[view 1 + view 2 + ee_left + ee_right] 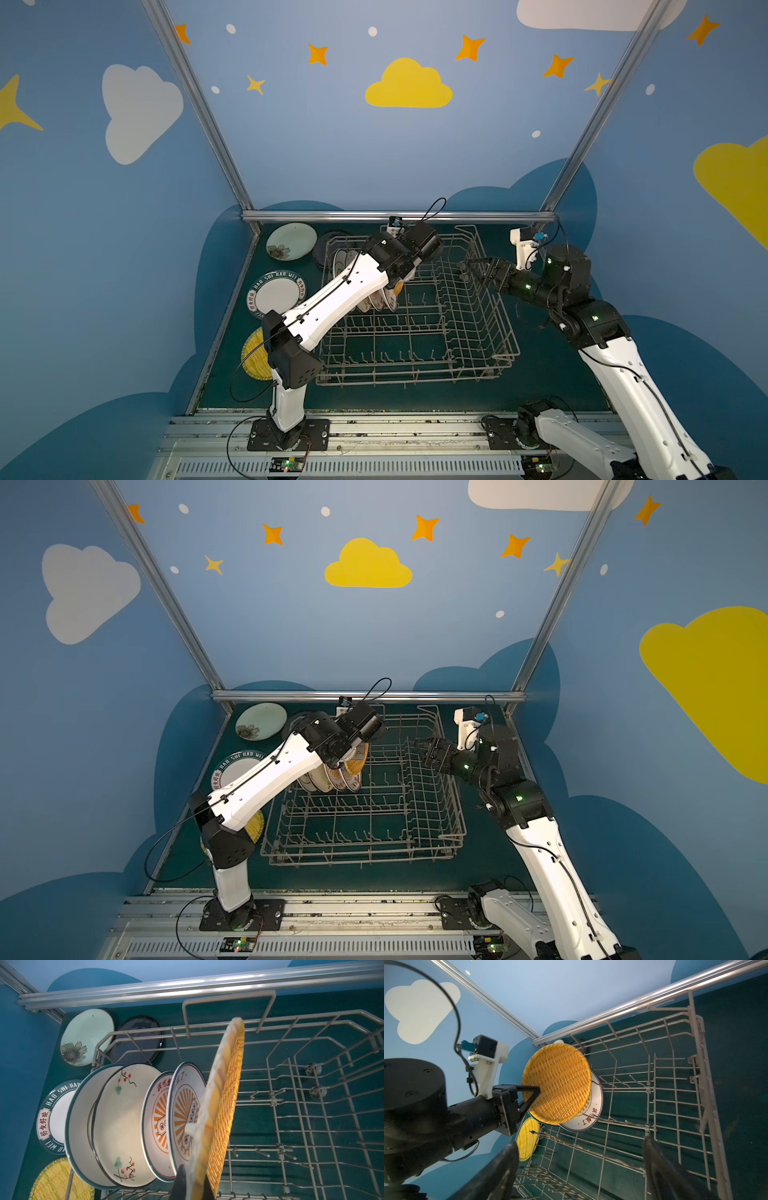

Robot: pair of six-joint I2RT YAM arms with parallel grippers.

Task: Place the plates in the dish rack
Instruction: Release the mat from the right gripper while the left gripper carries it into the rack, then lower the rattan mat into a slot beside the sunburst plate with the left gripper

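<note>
Woven yellow plate [556,1082] stands on edge, its rim clamped tight in our left claw [532,1095], with the rack [695,1047] below and the sunburst plate [591,1118] just beside it. We lower it straight and upright into the next free slot. Right claw [465,268] hangs spread wide, empty.

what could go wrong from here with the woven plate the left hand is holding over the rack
The left hand pinches the woven plate only at its rim, so it may pivot or slip. The plate hangs close beside the racked sunburst plate; lowering it could knock that one or miss a free slot in the dish rack. The open right hand sits near the rack's wire wall and might snag.
</note>
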